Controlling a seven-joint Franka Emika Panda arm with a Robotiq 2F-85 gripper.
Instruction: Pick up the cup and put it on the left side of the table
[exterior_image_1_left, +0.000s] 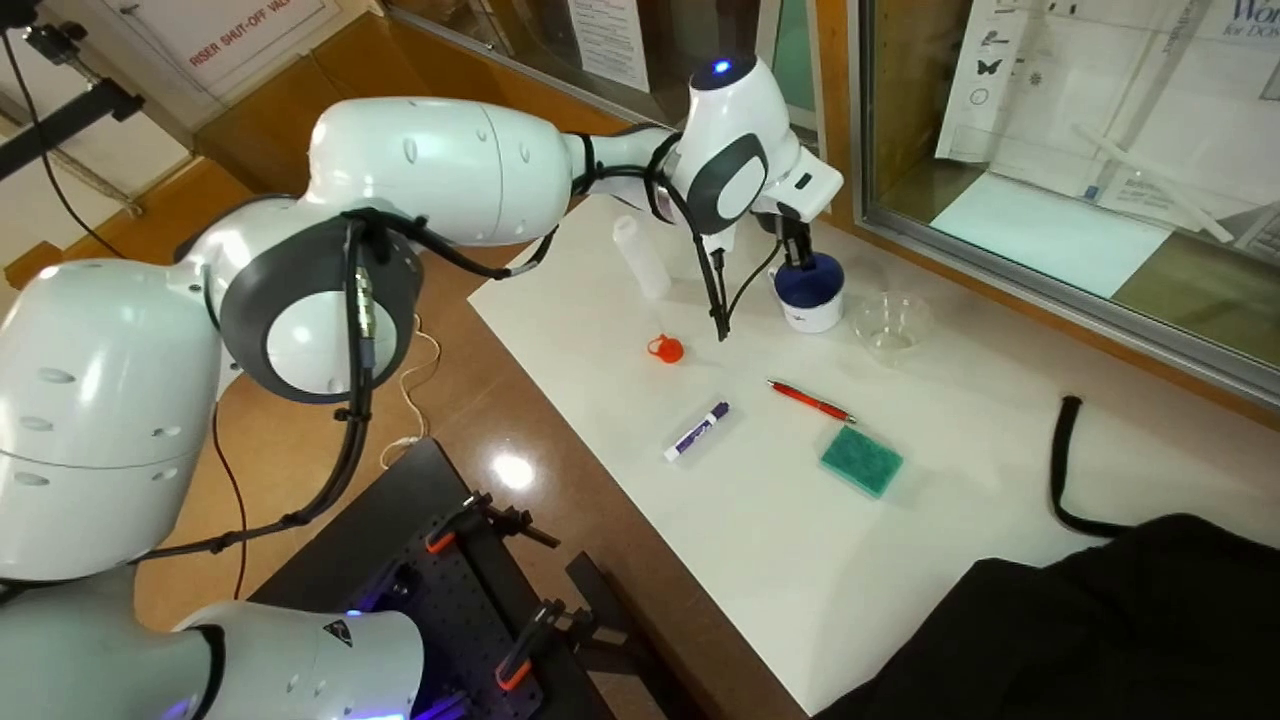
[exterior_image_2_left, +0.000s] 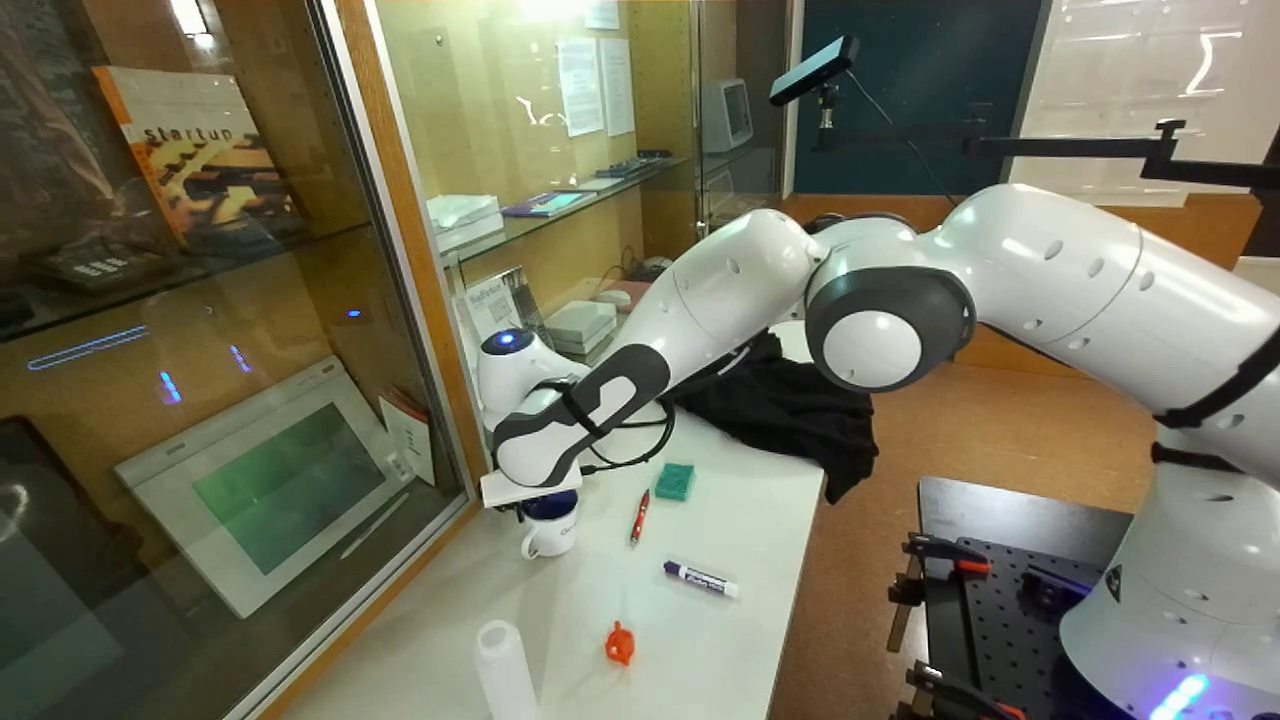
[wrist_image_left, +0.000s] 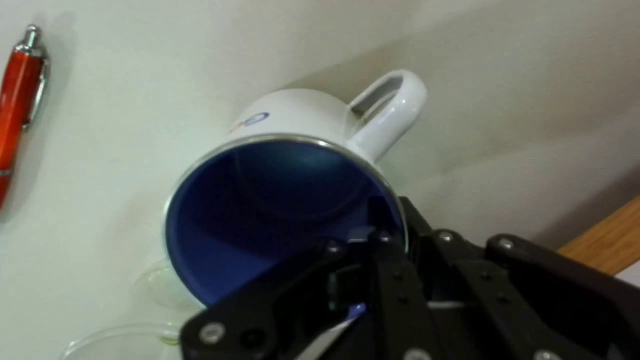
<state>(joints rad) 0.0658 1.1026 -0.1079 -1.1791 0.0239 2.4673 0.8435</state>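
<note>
The cup (exterior_image_1_left: 812, 314) is white outside and dark blue inside, with a white handle. It is at the window side of the white table (exterior_image_1_left: 940, 540), and it also shows in an exterior view (exterior_image_2_left: 556, 534) with its handle toward the bottle. In the wrist view the cup (wrist_image_left: 295, 117) opens toward the camera. My gripper (wrist_image_left: 401, 220) is shut on the cup's rim, one finger inside and one outside. In an exterior view the gripper (exterior_image_1_left: 798, 258) reaches down to the rim. I cannot tell whether the cup's base touches the table.
A clear cup (exterior_image_1_left: 890, 325) stands close beside the cup. A translucent bottle (exterior_image_1_left: 642, 258), an orange cap (exterior_image_1_left: 666, 348), a red pen (exterior_image_1_left: 812, 401), a purple marker (exterior_image_1_left: 697, 432) and a green sponge (exterior_image_1_left: 862, 461) lie around. Black cloth (exterior_image_1_left: 1090, 630) covers one end. The window frame (exterior_image_1_left: 1070, 310) borders the table.
</note>
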